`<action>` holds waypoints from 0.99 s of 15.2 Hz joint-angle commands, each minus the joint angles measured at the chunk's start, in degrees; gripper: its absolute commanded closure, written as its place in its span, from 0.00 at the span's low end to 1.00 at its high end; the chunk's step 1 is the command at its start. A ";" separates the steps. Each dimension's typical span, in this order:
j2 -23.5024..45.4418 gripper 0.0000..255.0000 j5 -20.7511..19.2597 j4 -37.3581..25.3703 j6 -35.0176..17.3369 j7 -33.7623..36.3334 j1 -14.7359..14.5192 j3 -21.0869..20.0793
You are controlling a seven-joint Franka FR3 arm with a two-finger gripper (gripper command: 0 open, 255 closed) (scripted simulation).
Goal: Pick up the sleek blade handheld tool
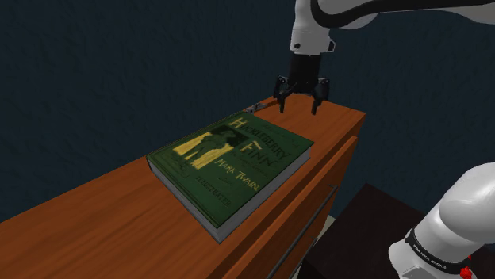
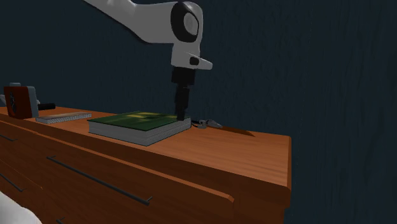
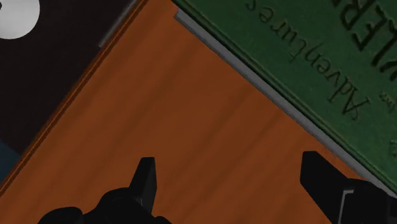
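Gripper (image 1: pixel 299 106) over wooden dresser top (image 1: pixel 337 127), jaws wide apart, holding nothing. Small bladed tool (image 2: pixel 207 123) lies at the gripper's 9 o'clock in the shoulder view, just beside the green book's (image 1: pixel 230 162) far corner.

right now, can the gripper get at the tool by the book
Probably yes: the open gripper hovers near the tool, which lies uncovered on the dresser beside the book.

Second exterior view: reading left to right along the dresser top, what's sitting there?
reddish-brown box → thin grey pad → green book → small handheld tool
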State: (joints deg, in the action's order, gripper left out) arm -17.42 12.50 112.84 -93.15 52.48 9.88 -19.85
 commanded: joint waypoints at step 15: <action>35.38 0.00 -13.77 -37.92 3.87 42.60 -0.27 -1.97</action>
State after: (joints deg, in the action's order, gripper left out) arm 17.06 -0.94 75.88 -89.36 94.18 9.72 -22.06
